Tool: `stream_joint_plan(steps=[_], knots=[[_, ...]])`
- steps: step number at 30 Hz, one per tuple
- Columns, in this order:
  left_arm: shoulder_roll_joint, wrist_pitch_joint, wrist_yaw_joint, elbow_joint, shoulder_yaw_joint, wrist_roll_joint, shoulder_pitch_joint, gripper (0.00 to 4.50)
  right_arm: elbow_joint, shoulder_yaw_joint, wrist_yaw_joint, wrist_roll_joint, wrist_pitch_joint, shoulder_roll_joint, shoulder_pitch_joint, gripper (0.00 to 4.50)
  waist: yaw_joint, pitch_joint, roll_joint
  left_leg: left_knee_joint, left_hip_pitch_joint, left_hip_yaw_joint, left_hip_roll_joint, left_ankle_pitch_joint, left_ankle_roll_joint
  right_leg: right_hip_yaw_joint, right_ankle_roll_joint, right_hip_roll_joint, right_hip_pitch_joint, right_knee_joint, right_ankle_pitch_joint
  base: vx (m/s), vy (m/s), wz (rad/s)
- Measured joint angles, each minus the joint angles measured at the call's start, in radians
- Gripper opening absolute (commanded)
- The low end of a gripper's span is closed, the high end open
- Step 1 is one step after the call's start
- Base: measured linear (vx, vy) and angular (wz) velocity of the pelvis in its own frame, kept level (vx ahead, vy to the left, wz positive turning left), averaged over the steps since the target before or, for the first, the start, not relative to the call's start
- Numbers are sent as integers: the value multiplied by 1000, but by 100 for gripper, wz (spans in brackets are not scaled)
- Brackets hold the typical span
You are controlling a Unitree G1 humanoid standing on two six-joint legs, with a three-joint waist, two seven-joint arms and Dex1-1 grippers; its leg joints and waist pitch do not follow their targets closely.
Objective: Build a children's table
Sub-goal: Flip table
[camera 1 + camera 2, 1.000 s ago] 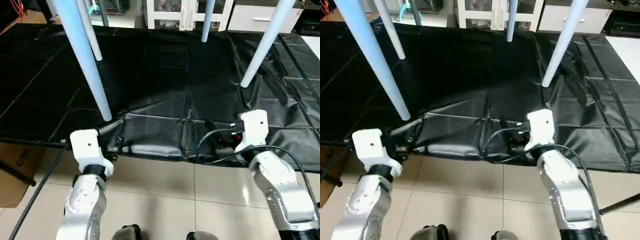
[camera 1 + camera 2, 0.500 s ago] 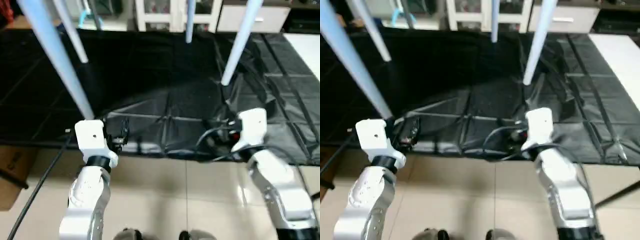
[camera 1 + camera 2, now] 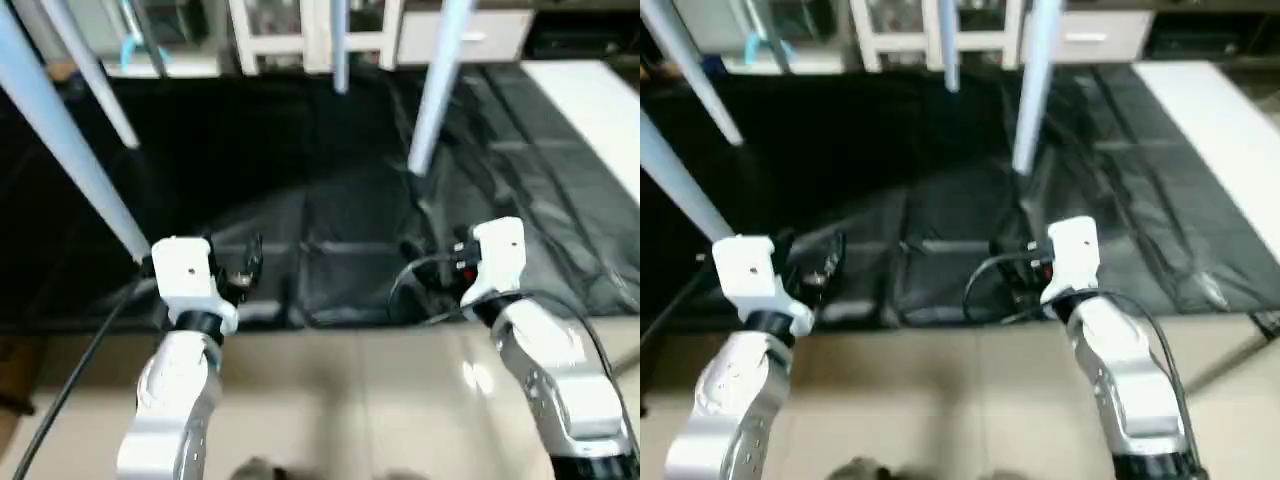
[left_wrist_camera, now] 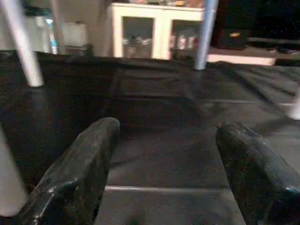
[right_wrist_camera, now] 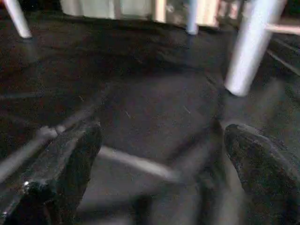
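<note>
Nearest you, both grippers hang at the front edge of the black sheet, just inside it. Your left gripper has its two black fingers spread, nothing between them. Your right gripper is spread wide too, also empty.

Beyond them the table stands on the sheet: four white legs come down to it, the two near ones just past your grippers, one on each side, the two far ones well back. The tabletop itself is above the top edge of the head views, so you cannot judge how the legs seat in it.

Expect the legs to be light, stiff hollow tubes, smooth and likely slippery under the fingers. Being tapered, they would let a grip slide toward the thin foot. If you take one, close across the tube higher up, where it is thicker, and squeeze squarely. The whole table probably tips easily if pushed low on a single leg.
</note>
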Motion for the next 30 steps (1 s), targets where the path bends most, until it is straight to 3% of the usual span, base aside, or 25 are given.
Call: stream_joint_plan(steps=[1,2,3,4,5,6,7,8,9,10,11,12,13,14,17,19,21,23,30], knots=[[9,0,2,0,13,0,0,372,0,15,6,1,-2,8,-11,450,-9,-2,-15,0,2,-2,-10,-7,0,9,-13,-10,-16,31,-10,207,68,-2],[10,0,6,4,23,0,0,372,-1,22,8,1,-6,9,-21,450,-20,-4,-22,6,3,-6,-21,-17,6,22,-4,-19,-50,81,-12,183,19,3],[9,0,6,5,22,0,0,372,-1,22,8,0,-7,6,-22,450,-25,-4,-23,7,8,-7,-26,-24,8,28,5,-26,-78,107,-11,134,9,-11],[7,0,6,4,21,0,-1,372,-1,21,8,0,-8,3,-22,450,-29,-6,-29,6,14,-7,-36,-30,16,41,38,-38,-106,114,-1,134,9,-11],[7,-1,6,4,20,0,-3,372,-1,21,8,-2,-8,1,-22,450,-39,-6,-46,6,20,-4,-53,-36,18,56,63,-60,-134,86,17,96,-18,-13],[5,-3,6,6,18,1,-5,372,1,20,9,-7,-9,-5,-21,450,-42,-4,-65,7,27,5,-66,-44,24,72,62,-73,-132,63,68,57,-74,0],[-4,-1,6,10,12,0,-2,372,5,11,9,-14,-10,-16,-13,450,-40,1,-73,16,25,11,-70,-58,53,75,56,-69,-120,56,56,57,-74,0],[-13,0,4,10,-15,-1,-2,372,20,-11,6,-19,-10,-24,-10,450,-29,1,-66,57,19,8,-68,-77,127,78,47,-60,-99,32,61,76,-80,-1],[-15,0,3,10,-27,-1,-2,372,22,-21,4,-21,-10,-26,-10,450,-22,3,-69,85,14,8,-73,-78,133,78,44,-58,-81,16,63,98,-52,-9],[-15,-1,-2,8,-26,-8,-1,372,22,-35,3,-21,-26,-26,-12,450,-18,3,-69,87,6,7,-76,-72,124,73,37,-56,-65,2,67,98,-52,-9],[-14,-2,-6,1,-25,-13,2,372,19,-50,0,-21,-49,-24,-21,450,-11,1,-58,46,3,6,-68,-59,105,65,36,-44,-50,-7,66,88,-19,-4],[-10,-3,-11,-8,-25,-14,6,372,19,-63,-8,-20,-62,-24,-36,450,-9,-2,-35,-5,0,4,-45,-27,72,51,35,-25,-43,-10,63,107,48,-6],[-3,-4,-16,-10,-25,-18,7,372,20,-70,-14,-19,-71,-15,-46,450,-8,-5,-18,0,0,3,-27,-1,11,41,34,-19,-40,-6,59,107,48,-6],[3,-3,-20,-10,-26,-20,9,372,22,-69,-19,-16,-76,-6,-53,450,-10,-6,-22,3,-2,2,-26,-2,6,40,34,-19,-43,-7,59,120,77,-3],[19,1,-40,-8,-26,-20,16,372,76,-87,-31,-13,-87,-10,-115,450,-4,-8,-26,22,-29,4,-36,-3,8,48,37,-30,-77,7,64,61,78,-1],[31,6,-55,-10,-33,-21,16,372,130,-105,-31,-13,-93,-17,-149,450,5,-8,-26,21,-32,8,-40,-1,10,55,43,-33,-76,4,65,-7,65,-5],[35,7,-66,-11,-51,-21,17,372,180,-126,-36,-17,-106,-33,-175,450,7,-7,-27,12,-32,19,-42,4,17,53,50,-43,-77,4,70,-39,13,4],[37,8,-79,-13,-57,-25,20,372,263,-133,-32,-21,-133,-35,-230,450,2,-5,-25,6,-27,44,-32,8,19,52,43,-49,-76,3,74,-85,22,8],[87,97,-79,-45,-43,-25,28,372,518,-133,-23,-48,-250,-49,-404,450,-6,2,-28,5,-19,72,-23,8,19,44,33,-64,-75,4,83,-79,21,0]])
